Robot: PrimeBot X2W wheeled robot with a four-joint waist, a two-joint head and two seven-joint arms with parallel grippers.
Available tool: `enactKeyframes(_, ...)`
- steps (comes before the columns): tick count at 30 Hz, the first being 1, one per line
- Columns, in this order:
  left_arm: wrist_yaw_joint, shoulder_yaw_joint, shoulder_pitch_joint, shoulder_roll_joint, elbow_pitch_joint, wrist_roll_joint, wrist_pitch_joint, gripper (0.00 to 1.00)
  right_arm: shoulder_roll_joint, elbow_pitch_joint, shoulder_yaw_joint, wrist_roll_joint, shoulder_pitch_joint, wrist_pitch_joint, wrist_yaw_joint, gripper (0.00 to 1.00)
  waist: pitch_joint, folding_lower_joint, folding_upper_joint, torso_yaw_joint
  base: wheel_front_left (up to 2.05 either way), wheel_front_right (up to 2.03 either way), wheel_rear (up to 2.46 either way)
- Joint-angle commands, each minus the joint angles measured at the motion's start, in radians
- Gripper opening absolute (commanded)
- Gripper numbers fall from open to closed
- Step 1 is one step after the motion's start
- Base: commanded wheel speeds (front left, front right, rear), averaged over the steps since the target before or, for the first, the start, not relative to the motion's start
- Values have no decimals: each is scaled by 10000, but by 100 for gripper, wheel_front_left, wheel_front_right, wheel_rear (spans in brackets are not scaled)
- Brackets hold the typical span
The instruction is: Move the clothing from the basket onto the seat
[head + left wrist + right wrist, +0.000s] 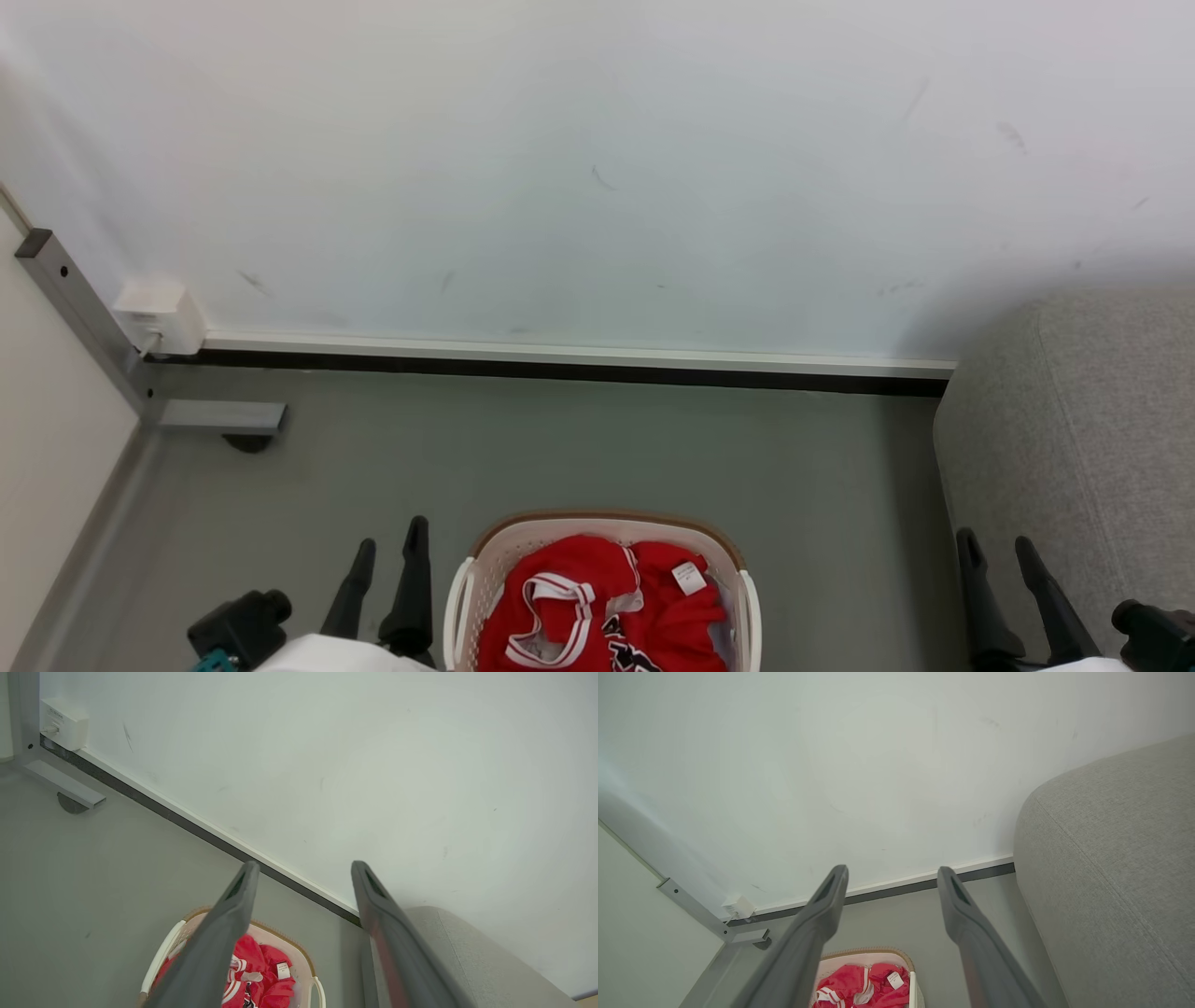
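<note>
sitting on grey floor (560, 448), basket (487, 549) (white wall (597, 168))

I'm holding my fingers (219, 942) spread wide, gripping nothing. One finger is covering part of the basket (306, 973), where the red clothing (261, 961) is lying bunched, its white tag (283, 969) showing between my fingers. The other finger is overlapping the grey seat (467, 961). Beyond my tips, the floor (93, 882) is meeting the wall (327, 765).
</note>
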Motion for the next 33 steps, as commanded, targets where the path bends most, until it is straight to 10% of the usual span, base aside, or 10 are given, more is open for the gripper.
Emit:
enactKeyframes(1,49,-49,-6,83,-145,492,-118,100,-97,-53,37,-421,-51,-131,-11,100,8,0,0,13,0,0,0)
enactKeyframes(33,360,-320,217,103,-77,3707,-874,100,61,77,-480,-2971,217,-882,-16,100,-5,0,0,203,0,0,0)
